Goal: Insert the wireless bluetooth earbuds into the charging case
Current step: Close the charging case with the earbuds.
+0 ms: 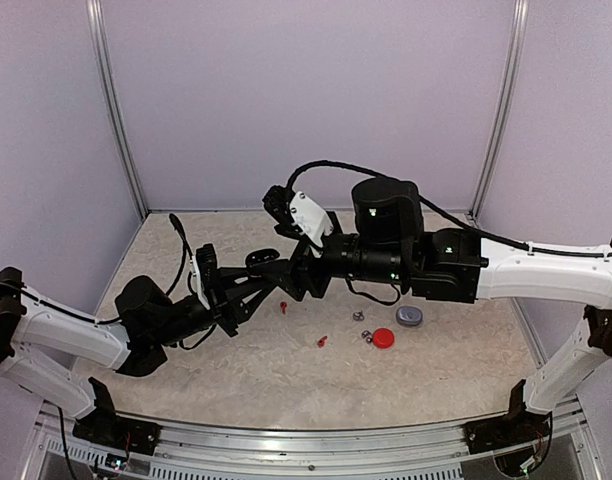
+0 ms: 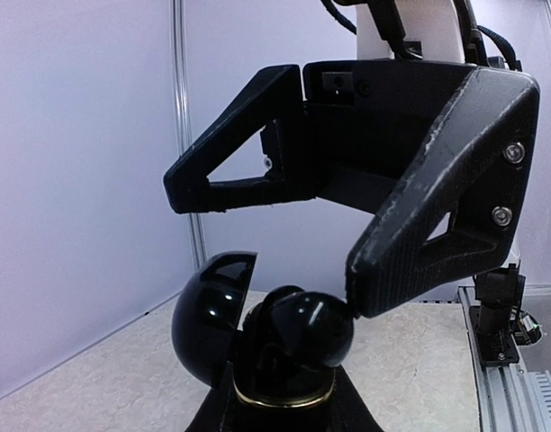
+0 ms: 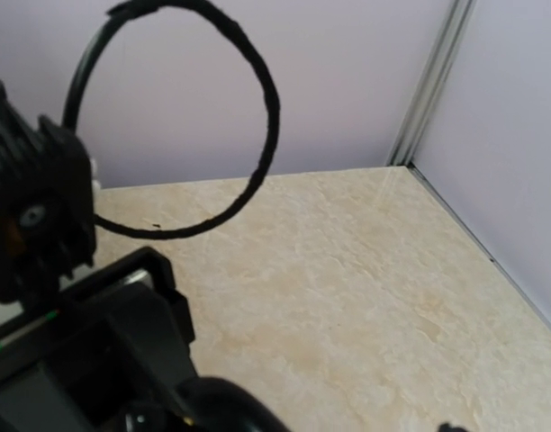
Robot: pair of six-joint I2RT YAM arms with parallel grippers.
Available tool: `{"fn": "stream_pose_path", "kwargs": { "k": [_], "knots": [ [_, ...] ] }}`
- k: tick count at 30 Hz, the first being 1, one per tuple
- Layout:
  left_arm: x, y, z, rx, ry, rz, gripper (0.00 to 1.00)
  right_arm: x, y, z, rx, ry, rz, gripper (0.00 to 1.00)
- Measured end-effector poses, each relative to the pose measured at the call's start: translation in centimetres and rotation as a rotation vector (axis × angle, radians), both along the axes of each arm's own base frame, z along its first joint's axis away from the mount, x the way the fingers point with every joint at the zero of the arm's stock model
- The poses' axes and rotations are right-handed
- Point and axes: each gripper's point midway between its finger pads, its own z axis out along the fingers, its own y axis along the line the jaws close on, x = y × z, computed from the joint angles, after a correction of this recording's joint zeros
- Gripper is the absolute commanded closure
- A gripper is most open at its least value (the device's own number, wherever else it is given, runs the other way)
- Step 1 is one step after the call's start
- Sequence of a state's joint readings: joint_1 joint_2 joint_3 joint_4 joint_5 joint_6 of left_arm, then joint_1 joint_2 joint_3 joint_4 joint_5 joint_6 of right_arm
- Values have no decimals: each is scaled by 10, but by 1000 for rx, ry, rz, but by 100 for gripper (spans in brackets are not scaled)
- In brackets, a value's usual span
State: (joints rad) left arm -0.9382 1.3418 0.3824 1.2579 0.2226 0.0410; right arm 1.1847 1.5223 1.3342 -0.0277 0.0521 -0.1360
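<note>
Black case [image 2: 257, 337] with its lid open is clamped in left gripper [image 1: 261, 283]. Right gripper [image 2: 265, 247] has its fingers spread wide over it, one tip touching the case. Red earbuds [image 1: 284, 306] and grey earbuds [image 1: 358, 316] lie loose on table [image 1: 236, 370] — near, not touching.

Two arms reach in from the near corners of the counter [image 1: 236, 385] and meet left of its centre. The left tool [image 1: 248, 292] holds an open case [image 2: 257, 333] off the counter. The right tool [image 2: 264, 245], jaws apart, sits above it, one fingertip [image 2: 361, 292] touching the case. Beneath them lies a first earbud [image 1: 283, 306]. A second earbud [image 1: 322, 341] is nearer and to the right. Further right are a third earbud [image 1: 359, 316] and a fourth earbud [image 1: 367, 335] just in front. Right again is a near case [image 1: 383, 338], with a far case [image 1: 409, 317] behind it.
</note>
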Motion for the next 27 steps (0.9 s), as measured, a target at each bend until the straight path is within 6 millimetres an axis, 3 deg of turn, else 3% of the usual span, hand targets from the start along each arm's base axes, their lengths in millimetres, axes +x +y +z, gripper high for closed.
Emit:
{"fn": "stream_pose_path", "kwargs": {
  "k": [17, 27],
  "knots": [
    [3, 1, -3, 11, 12, 15, 100, 20, -10, -6, -13, 39, -94, 23],
    [1, 0, -3, 12, 9, 4, 100, 19, -11, -6, -15, 42, -92, 24]
  ]
}}
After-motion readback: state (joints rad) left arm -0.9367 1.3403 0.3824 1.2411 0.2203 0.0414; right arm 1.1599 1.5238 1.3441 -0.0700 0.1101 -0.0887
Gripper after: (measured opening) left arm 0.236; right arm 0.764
